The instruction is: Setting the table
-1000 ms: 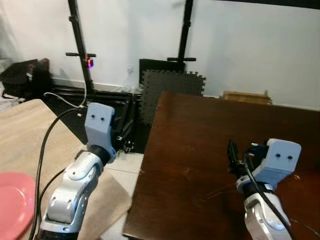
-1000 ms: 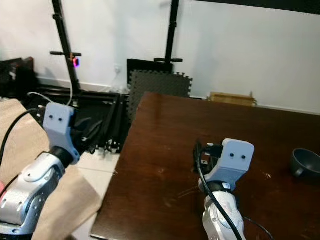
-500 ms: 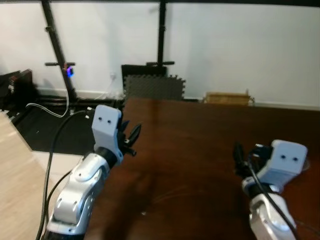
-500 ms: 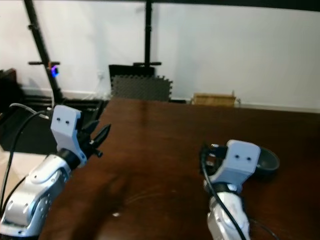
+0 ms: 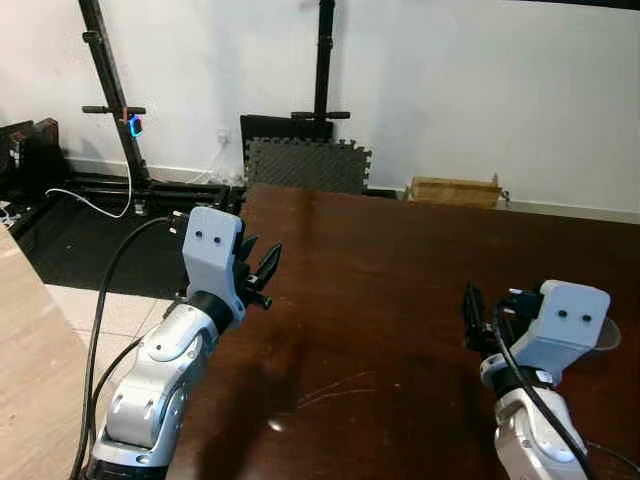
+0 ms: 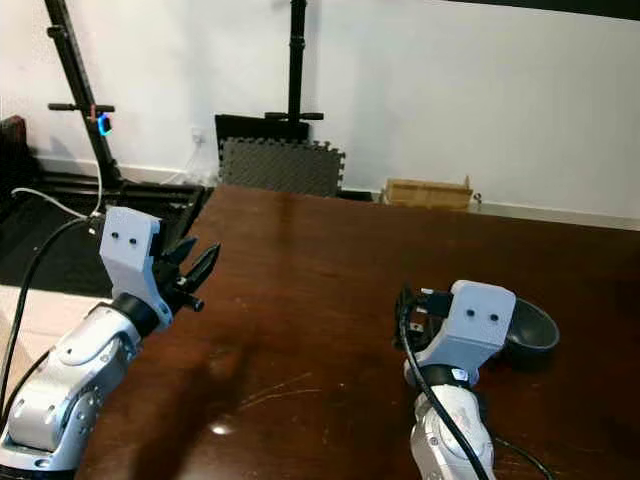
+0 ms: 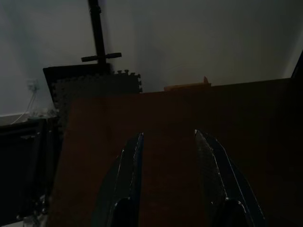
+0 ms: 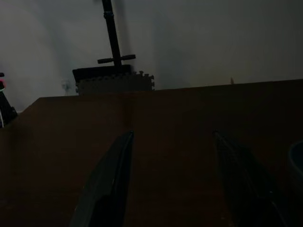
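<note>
I have both grippers raised over the dark table, each holding nothing.

Nearest me, the right gripper point(image 8: 173, 179) has its 2 fingers spread wide; its wrist housing hides part of the grey mug point(image 6: 530, 335) just behind it. The left gripper point(image 5: 258, 270), fingers parted, hovers at the table point(image 5: 400, 300) edge. Farther off, foam mats point(image 5: 305, 165) lean against the wall; both wrist views are dim.

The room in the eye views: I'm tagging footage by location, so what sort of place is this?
Probably a home dining area used for recording: a dark wooden table with a grey mug, black stands and foam mats against a white wall.
</note>
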